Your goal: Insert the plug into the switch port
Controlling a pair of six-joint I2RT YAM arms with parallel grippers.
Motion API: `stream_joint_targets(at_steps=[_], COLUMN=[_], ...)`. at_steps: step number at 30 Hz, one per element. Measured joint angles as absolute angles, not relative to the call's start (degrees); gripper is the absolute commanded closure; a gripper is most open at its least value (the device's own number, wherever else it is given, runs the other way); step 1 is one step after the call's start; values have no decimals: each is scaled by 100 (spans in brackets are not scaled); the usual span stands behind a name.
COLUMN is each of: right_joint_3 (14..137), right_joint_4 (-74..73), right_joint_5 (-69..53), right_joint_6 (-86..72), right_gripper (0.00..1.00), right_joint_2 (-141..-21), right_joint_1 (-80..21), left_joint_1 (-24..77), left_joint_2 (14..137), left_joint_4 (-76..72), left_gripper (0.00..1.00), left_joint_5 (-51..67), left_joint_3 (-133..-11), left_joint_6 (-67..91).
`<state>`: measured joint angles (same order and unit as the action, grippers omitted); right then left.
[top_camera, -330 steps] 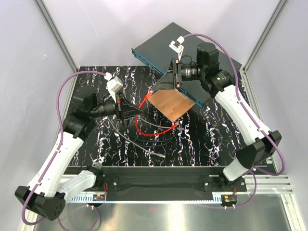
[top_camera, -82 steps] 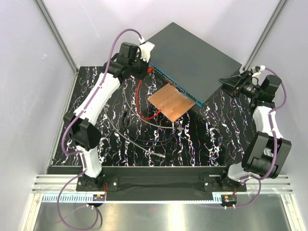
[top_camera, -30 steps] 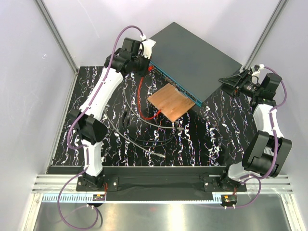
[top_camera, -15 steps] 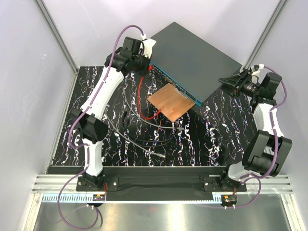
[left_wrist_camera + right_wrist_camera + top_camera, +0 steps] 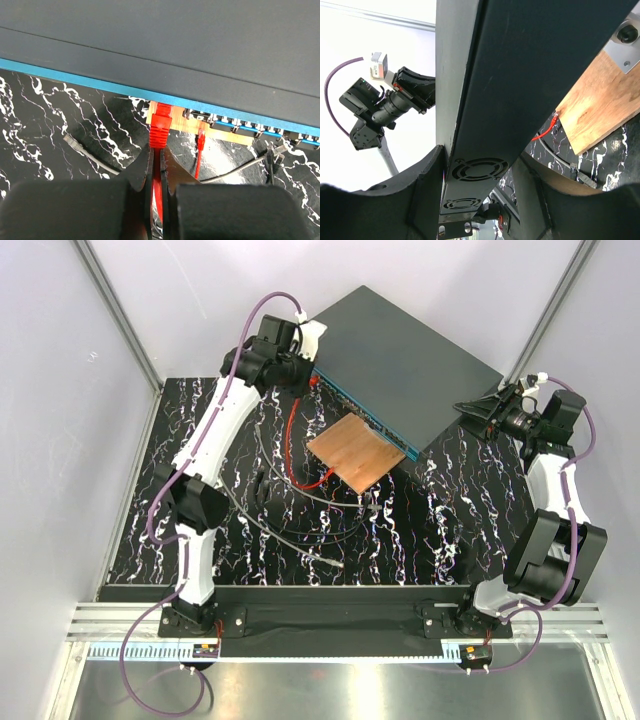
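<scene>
The switch (image 5: 400, 355) is a flat dark grey box at the back, and its blue socket face (image 5: 75, 80) points toward the left arm. My left gripper (image 5: 158, 160) is shut on the red cable just behind the red plug (image 5: 161, 125). The plug's tip meets a socket in the blue face, and its depth is hidden. In the top view the left gripper (image 5: 308, 378) sits at the face's left end. My right gripper (image 5: 468, 410) straddles the switch's right end. In the right wrist view its fingers (image 5: 427, 185) clamp the fan end (image 5: 475, 170).
A copper-brown plate (image 5: 358, 452) lies under the switch's front edge. The red cable (image 5: 293, 435) loops down to the table, and its other red plug (image 5: 201, 141) lies by the plate. Grey cables (image 5: 290, 530) sprawl over the black marble mat (image 5: 200, 540).
Since 11 s ago the left gripper has carried the red plug from mid-table to the switch face, and the right gripper has moved to the switch's right end. Over the last second the left arm edged slightly toward the switch.
</scene>
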<state>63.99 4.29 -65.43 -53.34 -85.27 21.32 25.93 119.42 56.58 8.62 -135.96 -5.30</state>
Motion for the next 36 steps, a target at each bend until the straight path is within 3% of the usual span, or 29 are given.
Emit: stream_joint_targets(at_steps=[11,20,36], right_joint_3=[6504,6504,6504], right_joint_4=[183,187,204], right_joint_5=[-6556,-6560,-6514], right_joint_6=[-5207,-5207,-5210], right_gripper=[100,100,100], right_joint_2=[-8554,-8554,-8554], right_joint_1=[2132,2132,2132], left_joint_1=[2602,2620,2611], left_joint_2=[12020,11179,10567], left_joint_4=[5789,4554,3546], left_gripper=[100,100,100], left_joint_5=[847,884,1011], left_joint_3=[-13788,-12134,-10945], left_joint_6=[-591,-753,-904])
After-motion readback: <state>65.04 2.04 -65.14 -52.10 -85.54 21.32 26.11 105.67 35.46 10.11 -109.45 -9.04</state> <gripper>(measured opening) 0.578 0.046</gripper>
